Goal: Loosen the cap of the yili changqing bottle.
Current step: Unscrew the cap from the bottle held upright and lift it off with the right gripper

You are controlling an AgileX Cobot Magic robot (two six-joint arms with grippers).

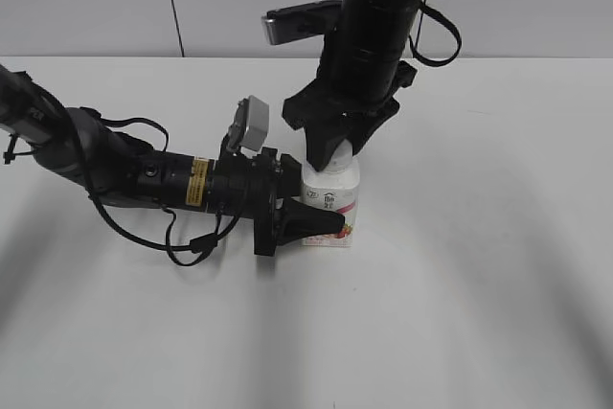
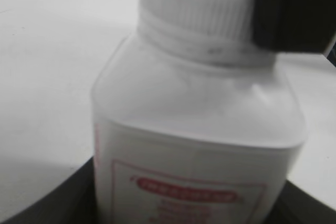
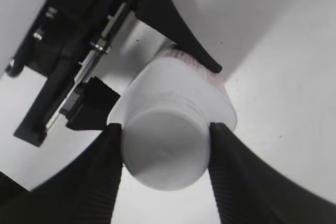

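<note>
You are looking at a white table (image 1: 479, 313), with both arms meeting just right of its centre. The right arm (image 1: 378, 16) is coming down from 12 o'clock, hanging nearly vertical over the bottle. The left arm (image 1: 115, 165) is lying low along the table, reaching in from 9 o'clock.

The bottle (image 1: 330, 206) is standing upright on the table between them, its pink-red label facing the exterior camera. In the left wrist view the bottle (image 2: 197, 145) is filling the frame, blurred, the label text unreadable.

Your left claw (image 1: 321, 217) is pinching the bottle's lower body: one black finger (image 3: 178, 22) is pressing the far side at 12 o'clock in the right wrist view, the other (image 3: 92, 103) meeting the near side at 9 o'clock.

Your right claw (image 3: 165, 153) is pinching the cap (image 3: 164, 150), ribbed pads (image 3: 223, 166) touching it at 3 and 9 o'clock. The cap (image 2: 197, 6) is sitting on the neck; whether it is turning loose, you cannot tell.
</note>
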